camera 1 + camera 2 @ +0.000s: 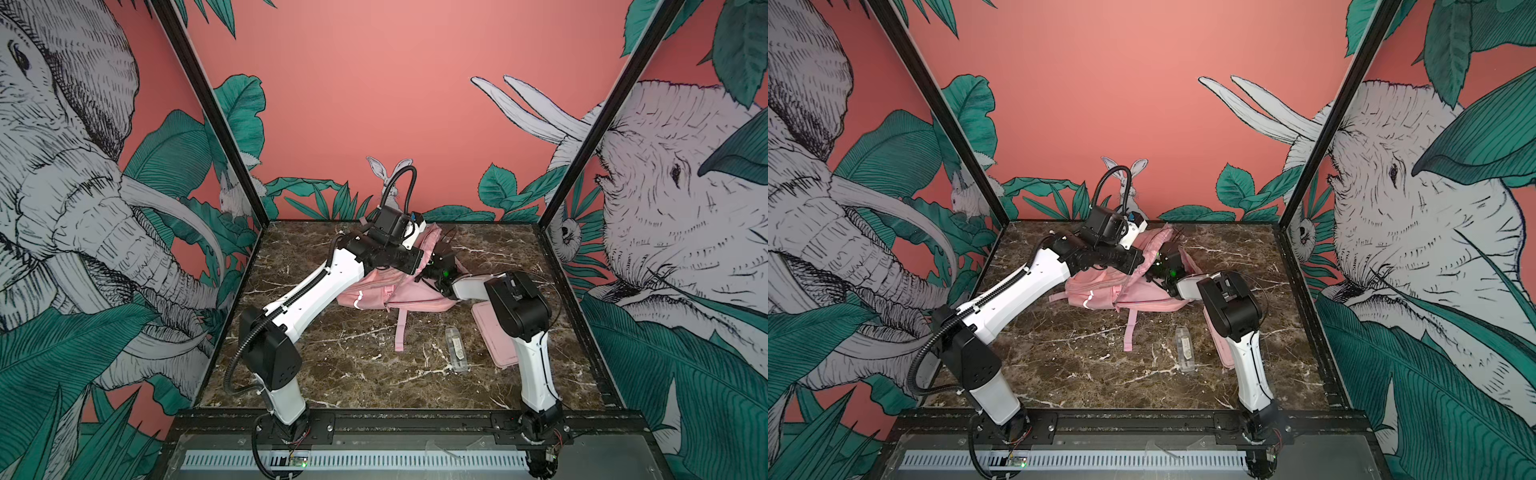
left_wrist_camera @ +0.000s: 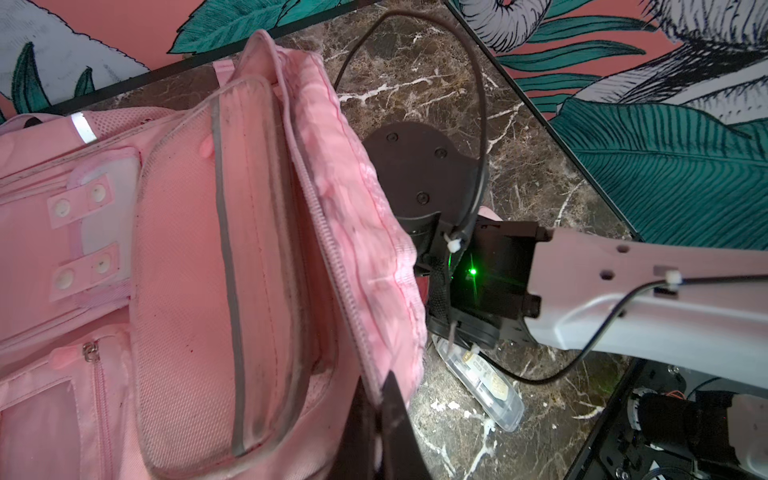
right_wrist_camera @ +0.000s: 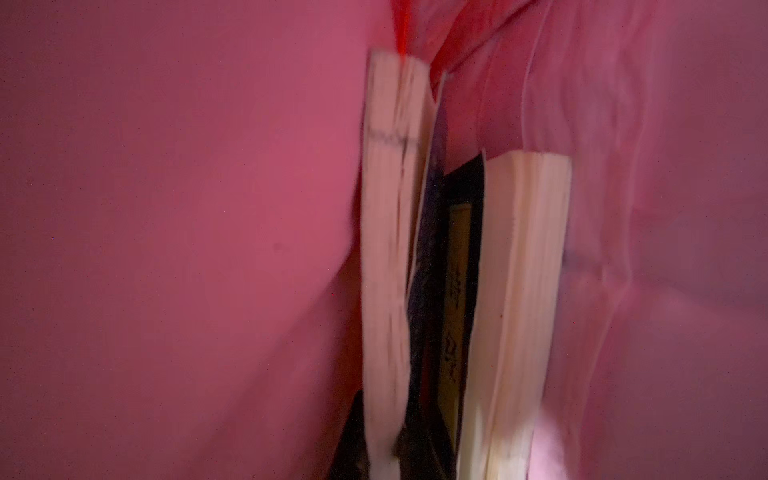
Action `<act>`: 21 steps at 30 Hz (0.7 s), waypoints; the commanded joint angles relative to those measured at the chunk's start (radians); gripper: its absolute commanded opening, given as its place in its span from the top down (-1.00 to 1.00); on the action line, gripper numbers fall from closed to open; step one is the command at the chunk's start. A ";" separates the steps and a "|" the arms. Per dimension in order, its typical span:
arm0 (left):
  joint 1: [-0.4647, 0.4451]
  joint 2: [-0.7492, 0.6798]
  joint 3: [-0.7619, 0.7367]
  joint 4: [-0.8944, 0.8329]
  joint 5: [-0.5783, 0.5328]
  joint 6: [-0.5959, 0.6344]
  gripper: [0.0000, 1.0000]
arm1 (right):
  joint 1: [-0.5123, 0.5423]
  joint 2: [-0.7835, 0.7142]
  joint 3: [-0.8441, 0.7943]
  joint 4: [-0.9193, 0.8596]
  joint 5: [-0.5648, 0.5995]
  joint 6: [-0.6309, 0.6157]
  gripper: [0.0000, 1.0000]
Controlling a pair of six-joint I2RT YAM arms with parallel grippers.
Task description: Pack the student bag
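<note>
The student bag, a soft pink backpack, lies at the back middle of the marble table in both top views. Its main compartment gapes in the left wrist view, where the student bag fills the left half of the picture. My left gripper is shut on the zip edge of the bag's mouth and holds it up. My right gripper is deep inside the pink lining, shut on a book seen edge-on. A second, thicker book stands beside it. In both top views the bag hides my right gripper's fingers.
A clear plastic case lies on the table in front of the bag. A flat pink pencil case lies partly under my right arm. One bag strap trails towards the front. Walls close in the table's sides and back.
</note>
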 commanded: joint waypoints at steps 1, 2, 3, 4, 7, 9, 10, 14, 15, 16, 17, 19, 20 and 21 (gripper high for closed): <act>0.001 -0.077 0.007 0.072 0.040 -0.015 1.00 | 0.011 0.012 0.032 0.101 -0.001 0.011 1.00; 0.001 -0.076 0.007 0.073 0.045 -0.016 1.00 | 0.011 0.018 0.034 0.102 -0.004 0.011 1.00; 0.001 -0.076 0.007 0.074 0.047 -0.018 1.00 | 0.012 0.024 0.035 0.102 -0.005 0.012 1.00; 0.001 -0.076 0.006 0.074 0.049 -0.018 1.00 | 0.013 0.031 0.037 0.103 -0.006 0.014 1.00; 0.001 -0.077 0.004 0.074 0.050 -0.021 1.00 | 0.012 0.040 0.037 0.105 -0.007 0.016 0.91; 0.002 -0.079 0.003 0.076 0.053 -0.022 1.00 | 0.013 0.043 0.034 0.103 -0.009 0.016 0.68; 0.002 -0.079 0.003 0.077 0.052 -0.023 1.00 | 0.012 0.043 0.034 0.104 -0.010 0.016 0.59; 0.004 -0.079 0.001 0.079 0.050 -0.023 1.00 | 0.013 0.037 0.024 0.108 -0.013 0.015 0.21; 0.004 -0.078 0.001 0.080 0.052 -0.023 1.00 | 0.013 0.033 0.019 0.109 -0.013 0.011 0.15; 0.004 -0.079 0.000 0.080 0.052 -0.023 1.00 | 0.013 0.029 0.016 0.109 -0.015 0.009 0.10; 0.004 -0.079 -0.002 0.081 0.053 -0.023 1.00 | 0.012 0.023 0.011 0.105 -0.015 0.004 0.05; 0.004 -0.080 -0.006 0.085 0.052 -0.024 1.00 | 0.012 0.010 0.011 0.094 -0.013 -0.008 -0.01; 0.004 -0.080 -0.006 0.084 0.054 -0.024 1.00 | 0.011 0.005 -0.004 0.086 -0.013 -0.016 -0.04; 0.004 -0.081 -0.006 0.085 0.053 -0.024 1.00 | 0.010 0.000 -0.021 0.080 -0.012 -0.023 -0.07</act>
